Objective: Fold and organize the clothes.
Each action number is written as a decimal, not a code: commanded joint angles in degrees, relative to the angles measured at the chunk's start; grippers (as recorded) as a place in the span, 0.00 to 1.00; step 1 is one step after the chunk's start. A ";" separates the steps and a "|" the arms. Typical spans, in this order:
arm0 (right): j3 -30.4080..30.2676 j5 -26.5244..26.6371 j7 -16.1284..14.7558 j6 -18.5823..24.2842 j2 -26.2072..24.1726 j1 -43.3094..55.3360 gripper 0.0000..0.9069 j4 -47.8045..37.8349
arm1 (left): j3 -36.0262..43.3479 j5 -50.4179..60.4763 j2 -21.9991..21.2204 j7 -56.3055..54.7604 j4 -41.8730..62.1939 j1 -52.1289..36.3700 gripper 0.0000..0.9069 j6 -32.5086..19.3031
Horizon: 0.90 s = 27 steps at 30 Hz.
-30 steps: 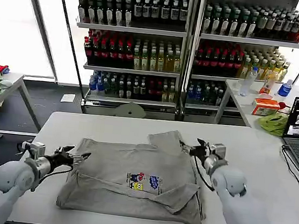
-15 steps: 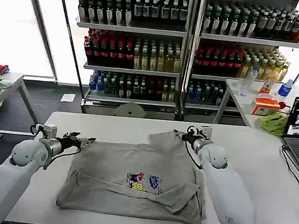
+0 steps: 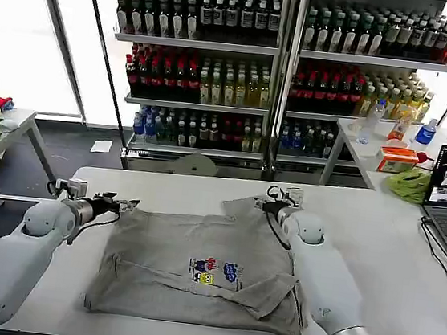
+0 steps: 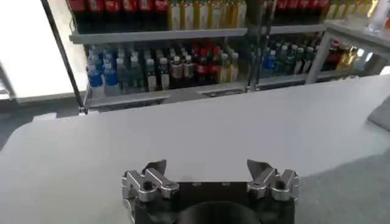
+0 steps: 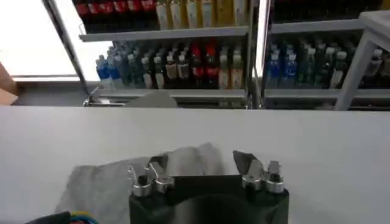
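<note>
a light grey shirt (image 3: 208, 267) with a small multicoloured chest print (image 3: 216, 271) lies partly folded in the middle of the white table (image 3: 391, 259). the left gripper (image 3: 126, 204) hovers at the shirt's far left corner with its fingers apart and nothing between them. the right gripper (image 3: 264, 204) sits over the sleeve (image 3: 249, 212) at the far edge, its fingers also apart.

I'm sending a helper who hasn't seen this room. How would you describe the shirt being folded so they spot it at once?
Start at the white table in front of the drink shelves. The shirt lies spread across its middle, between the left gripper and the right gripper. It is light grey with a small multicoloured chest print, unlike the green cloth on the side table.
</note>
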 commanded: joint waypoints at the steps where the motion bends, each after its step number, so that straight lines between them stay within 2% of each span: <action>1: -0.66 -0.17 0.06 -0.05 0.96 0.91 0.00 -2.35 | 1.22 2.69 -0.15 0.41 2.96 -1.01 1.00 -0.64; 12: -0.63 -0.23 0.00 -0.03 1.10 0.91 0.00 -2.42 | -0.23 1.67 2.75 1.29 -3.16 3.96 1.00 0.77; 13: -0.62 -0.20 -0.05 -0.03 1.03 0.94 0.00 -2.37 | -0.39 1.69 2.80 1.47 -3.15 4.36 0.98 0.75; 14: -0.63 -0.21 -0.02 -0.04 0.98 0.98 0.00 -2.38 | -0.44 1.72 2.80 1.50 -3.16 4.59 0.84 0.74; 15: -0.61 -0.21 0.00 -0.02 1.00 1.00 0.00 -2.38 | -0.51 1.77 2.76 1.50 -3.26 4.92 0.78 0.74; 16: -0.62 -0.22 0.04 -0.04 0.98 1.01 0.00 -2.39 | -0.54 1.82 2.73 1.48 -3.39 5.27 0.53 0.73; 17: -0.71 -0.25 0.04 -0.03 0.94 1.03 0.00 -2.43 | -0.60 1.85 2.71 1.44 -3.95 5.58 0.49 0.73; 19: -0.81 -0.63 0.15 -0.01 0.91 1.09 0.00 -2.65 | -0.81 1.73 2.57 1.40 -4.94 6.10 0.47 0.92; 20: -0.84 -0.80 0.18 0.00 0.91 1.12 0.00 -2.85 | -0.80 1.73 2.42 1.39 -5.30 6.25 0.41 0.94; 21: -0.85 -0.80 0.18 0.00 0.89 1.14 0.00 -2.92 | -0.75 1.78 2.31 1.21 -5.43 6.28 0.33 0.97; 22: -0.88 -0.90 0.23 -0.01 0.91 1.16 0.00 -3.05 | -0.70 1.81 2.19 1.19 -5.48 6.33 0.09 1.03; 23: -0.93 -0.90 0.21 0.00 0.88 1.17 0.00 -3.05 | -0.58 1.84 2.18 1.20 -5.53 6.37 0.02 1.06; 24: -0.97 -0.89 0.19 0.00 0.88 1.17 0.00 -3.00 | -0.51 1.95 2.14 1.13 -5.60 6.52 0.00 1.10; 27: -0.90 -0.87 0.23 0.01 1.04 1.17 0.00 -2.99 | -0.49 1.92 2.35 1.25 -6.31 7.23 0.00 1.37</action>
